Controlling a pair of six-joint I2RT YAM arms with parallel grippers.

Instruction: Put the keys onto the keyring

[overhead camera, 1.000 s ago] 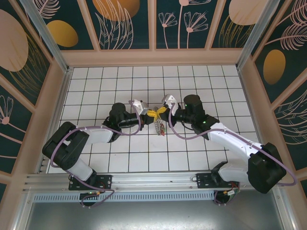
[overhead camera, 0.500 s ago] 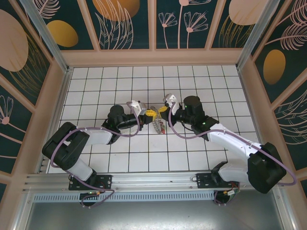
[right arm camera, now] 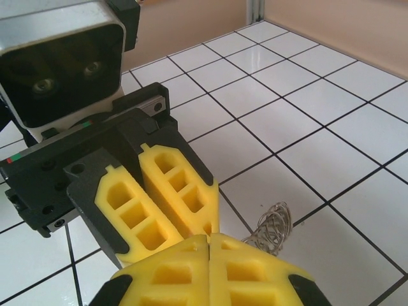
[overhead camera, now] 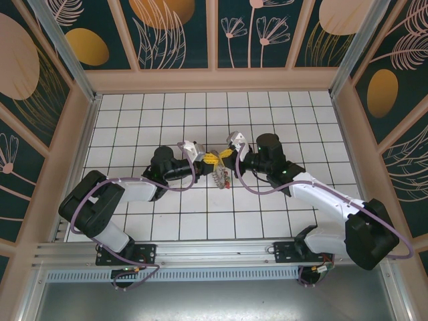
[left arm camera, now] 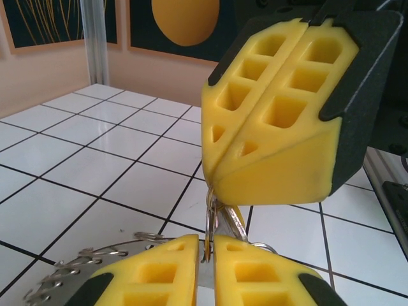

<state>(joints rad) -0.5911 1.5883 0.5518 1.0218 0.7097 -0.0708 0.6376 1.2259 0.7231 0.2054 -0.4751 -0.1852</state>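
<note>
1. Two grippers are counted mid-frame in the top view: left gripper [overhead camera: 209, 159], then right gripper [overhead camera: 225, 155], tips nearly touching.
2. One keyring [overhead camera: 221, 175] is seen hanging just below them; its keys [overhead camera: 226, 180] cannot be counted.
3. In the left wrist view a thin metal ring [left arm camera: 210, 217] is clamped by the closed right fingers [left arm camera: 280, 159] and enters the narrow gap between the left fingers [left arm camera: 159, 277]; a grip there cannot be told.

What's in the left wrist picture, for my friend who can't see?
Two yellow end effectors nearly meet over white tiles: the right end effector, shut, hangs above the left end effector, with metal rings between them. The toothed keyring is lower left.
</note>
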